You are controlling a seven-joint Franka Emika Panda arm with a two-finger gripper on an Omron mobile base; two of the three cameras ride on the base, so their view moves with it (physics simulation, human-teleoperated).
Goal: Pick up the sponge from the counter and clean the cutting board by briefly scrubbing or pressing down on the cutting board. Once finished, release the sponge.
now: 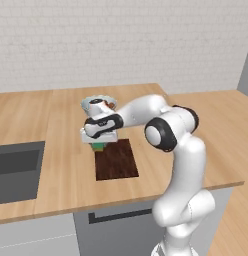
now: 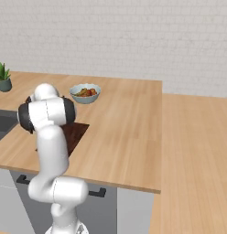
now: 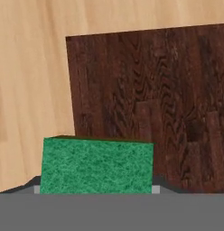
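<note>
sink [image 1: 16, 170] lower left of left base view, well clear | hand [image 1: 98, 142] clamped on sponge [image 3: 96, 166] at its short sides, left of centre, over cutting board [image 3: 154, 103] top-left corner | sponge likely light, soft, compressible, press gently | bowl [image 2: 85, 93] behind board, near | counter [image 1: 206, 145] to the right is open room

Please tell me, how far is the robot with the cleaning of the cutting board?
Done: the sponge is off the counter, held in the gripper. In hand: the sponge is over the far-left corner of the cutting board; whether it presses on the wood cannot be told. Left: scrubbing or pressing, if not finished, then releasing the sponge.
</note>
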